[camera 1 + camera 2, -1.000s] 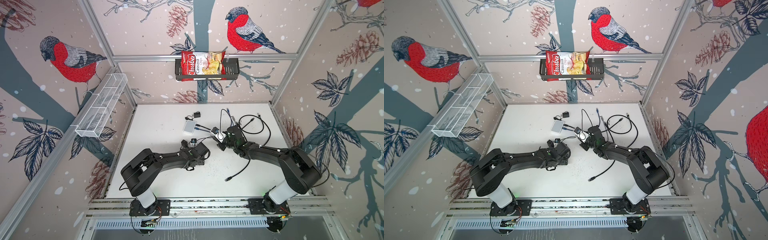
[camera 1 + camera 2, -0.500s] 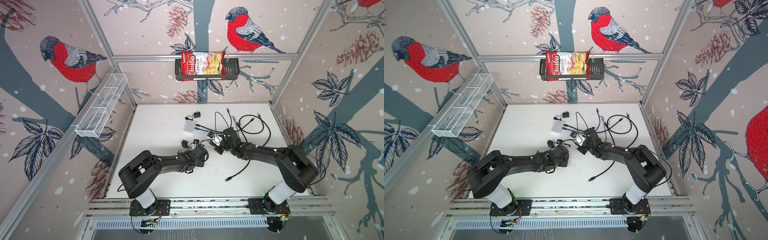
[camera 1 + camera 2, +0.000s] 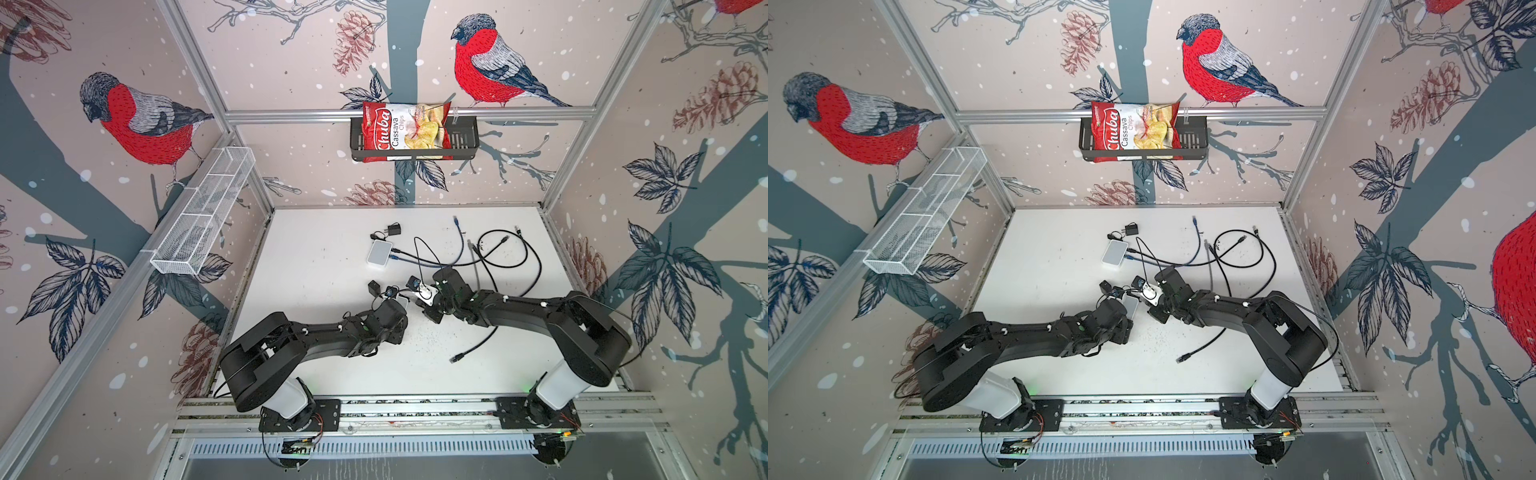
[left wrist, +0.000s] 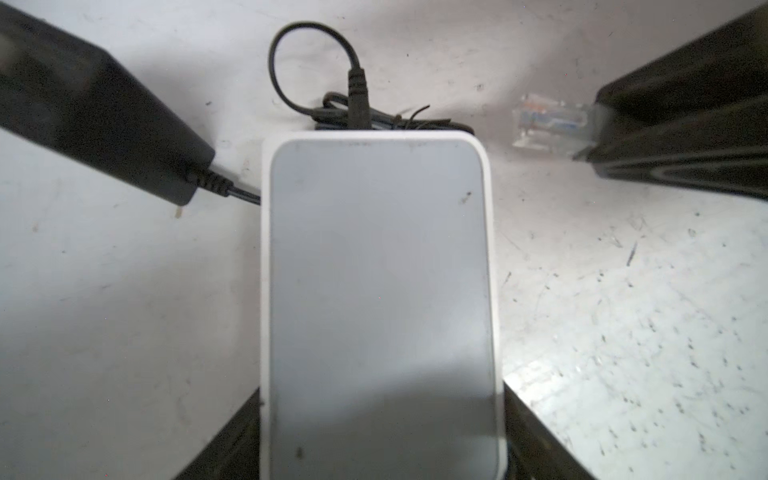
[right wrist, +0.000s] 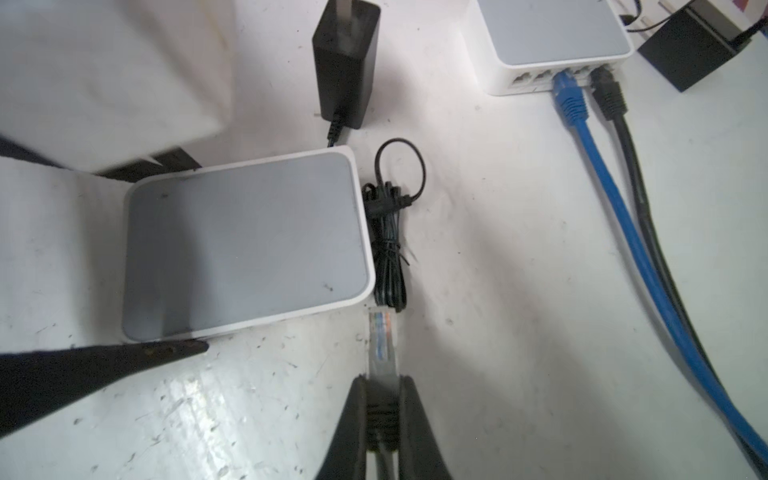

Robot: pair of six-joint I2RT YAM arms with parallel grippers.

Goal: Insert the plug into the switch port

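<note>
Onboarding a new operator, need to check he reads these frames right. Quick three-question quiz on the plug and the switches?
1. True or false: the plug is already seated in the near switch.
2. Which cables are plugged into the far switch? A) one blue, one black B) two blue C) none
3. What is the right gripper shut on?

Key: 1 false, its tip lies just off the switch's corner; 2 A; 3 the plug.
</note>
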